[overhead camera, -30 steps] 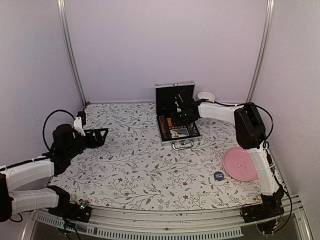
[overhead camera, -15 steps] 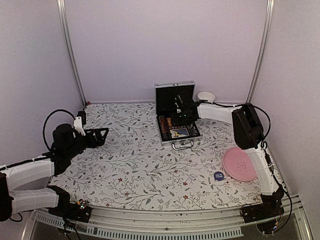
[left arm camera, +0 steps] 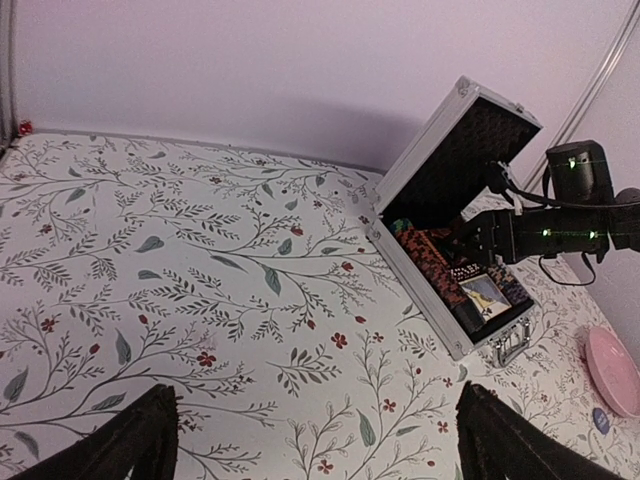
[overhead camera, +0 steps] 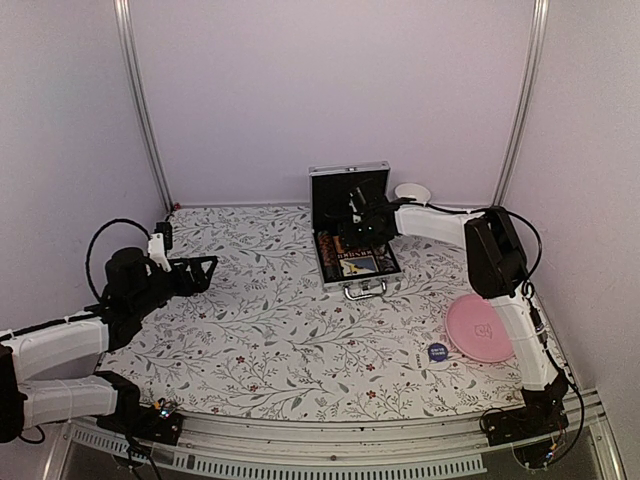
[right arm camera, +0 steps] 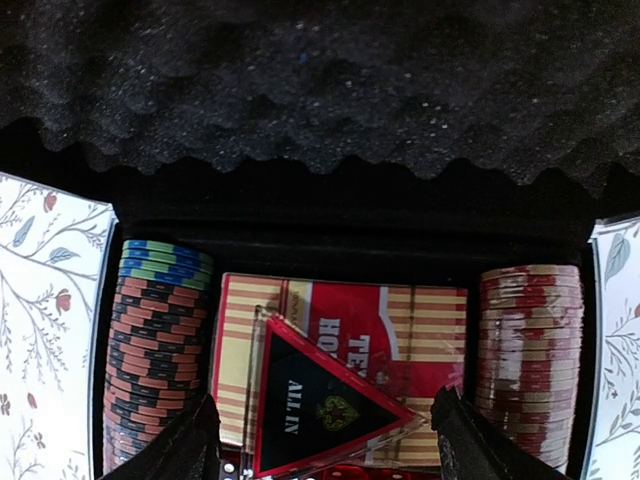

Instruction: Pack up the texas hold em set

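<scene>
Silver case stands open at the far middle of the floral counter, lid upright, booth walls close behind. Right claw hangs inside the case, jaws fairly wide, gripping nothing. The black triangle lies flat on the red card deck between the fingers, clear of both, chip stacks either side. Blue disc sits outside, near-right of the case, just beside the pink plate. It is round, with no long axis. Right arm is nearer, so likely next. Left claw wide, empty, well left of the case.
</scene>
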